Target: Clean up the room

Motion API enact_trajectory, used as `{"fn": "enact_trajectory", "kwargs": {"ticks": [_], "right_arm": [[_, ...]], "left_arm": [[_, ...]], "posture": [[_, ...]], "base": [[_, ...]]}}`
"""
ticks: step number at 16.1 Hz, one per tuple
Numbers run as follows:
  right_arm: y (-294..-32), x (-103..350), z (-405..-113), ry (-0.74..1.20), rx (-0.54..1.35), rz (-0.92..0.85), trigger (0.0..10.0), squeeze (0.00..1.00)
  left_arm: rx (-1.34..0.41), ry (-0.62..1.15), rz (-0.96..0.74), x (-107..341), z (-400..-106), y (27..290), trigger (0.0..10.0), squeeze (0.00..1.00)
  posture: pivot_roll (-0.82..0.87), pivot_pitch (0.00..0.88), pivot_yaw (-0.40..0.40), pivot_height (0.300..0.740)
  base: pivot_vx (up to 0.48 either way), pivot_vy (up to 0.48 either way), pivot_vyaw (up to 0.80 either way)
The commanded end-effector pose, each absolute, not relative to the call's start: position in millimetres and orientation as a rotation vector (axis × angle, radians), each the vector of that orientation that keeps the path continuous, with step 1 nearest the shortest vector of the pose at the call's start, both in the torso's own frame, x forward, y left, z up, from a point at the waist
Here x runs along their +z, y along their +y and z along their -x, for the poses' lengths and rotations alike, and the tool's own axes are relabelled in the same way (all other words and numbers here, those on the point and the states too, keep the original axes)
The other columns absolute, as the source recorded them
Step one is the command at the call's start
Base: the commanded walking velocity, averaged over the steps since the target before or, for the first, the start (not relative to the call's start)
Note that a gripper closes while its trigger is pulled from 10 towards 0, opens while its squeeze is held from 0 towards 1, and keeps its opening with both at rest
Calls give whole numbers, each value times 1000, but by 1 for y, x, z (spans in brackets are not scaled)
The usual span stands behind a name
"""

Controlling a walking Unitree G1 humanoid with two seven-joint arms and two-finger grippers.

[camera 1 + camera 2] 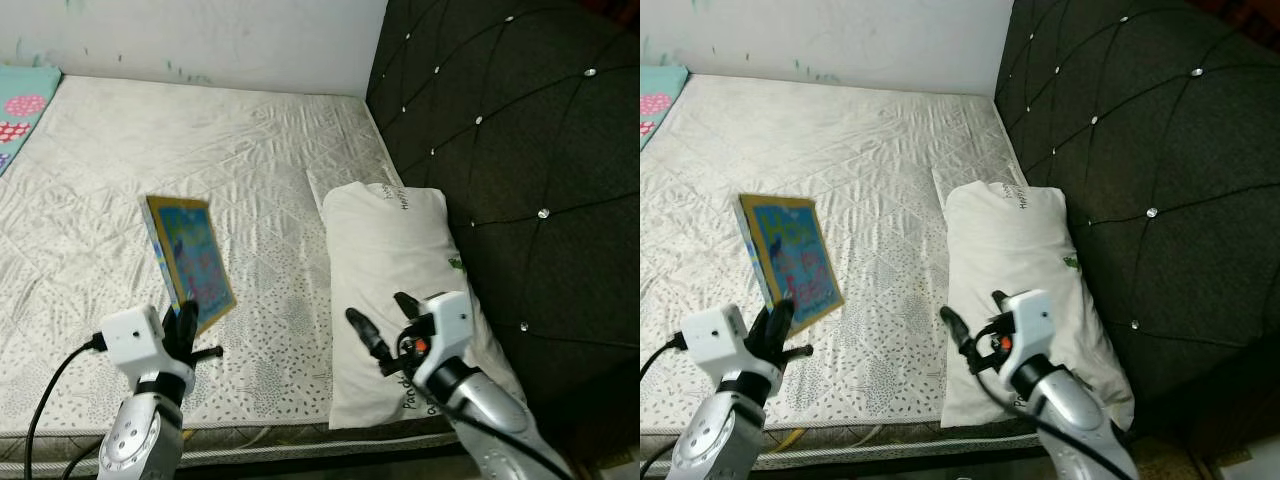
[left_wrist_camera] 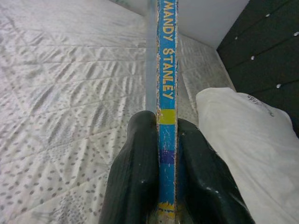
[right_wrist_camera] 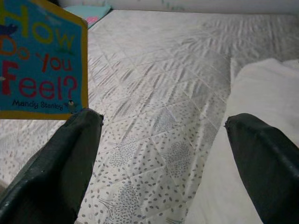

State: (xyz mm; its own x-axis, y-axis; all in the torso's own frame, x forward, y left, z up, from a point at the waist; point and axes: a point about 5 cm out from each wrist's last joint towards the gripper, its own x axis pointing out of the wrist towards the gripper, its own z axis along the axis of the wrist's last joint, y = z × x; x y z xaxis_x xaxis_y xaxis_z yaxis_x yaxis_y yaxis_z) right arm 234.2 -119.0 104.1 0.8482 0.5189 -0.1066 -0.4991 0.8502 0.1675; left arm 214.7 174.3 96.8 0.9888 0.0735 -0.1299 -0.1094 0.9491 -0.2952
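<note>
Pinched between the left gripper's (image 1: 186, 322) fingers by its spine, the book (image 1: 190, 262) is held upright above the mattress (image 1: 250, 170), well apart from the pillow (image 1: 395, 270), beside which the right gripper (image 1: 380, 325) is spread; the grip should be kept firm during carrying.

Book (image 3: 39, 58), front cover: title "How Do You Feel?" in large coloured letters on blue, with "Mandy Stanley" in small dark print beneath it.

Book spine, seen in the left wrist view: "MANDY STANLEY" in yellow capitals on blue, running along the spine.

Pillow (image 1: 395, 270): dark handwritten lettering near its top edge and green print near its right edge; both too small to read.
</note>
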Motion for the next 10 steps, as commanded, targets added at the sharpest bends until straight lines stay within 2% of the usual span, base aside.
{"fn": "enact_trajectory", "kwargs": {"ticks": [1,3,5,8,10], "right_arm": [[-118,105,-239,130,525,-112,10000,0],[-88,111,-264,71,550,-113,10000,0],[-73,110,-273,69,562,-91,10000,0],[-69,102,-276,57,547,-37,10000,0],[-79,94,-284,71,449,-9,10000,0]], "left_arm": [[82,56,302,111,-215,172,10000,0],[73,60,299,110,-219,171,10000,0],[62,52,296,112,-223,167,10000,0],[63,41,282,114,-226,171,10000,0],[63,38,280,113,-230,171,10000,0]], "posture": [[19,38,-128,740],[12,36,-118,740],[34,20,-115,740],[34,18,-115,740],[22,20,-118,740]], "base": [[0,0,0],[0,0,0],[0,0,0],[0,0,0],[0,0,0]]}}
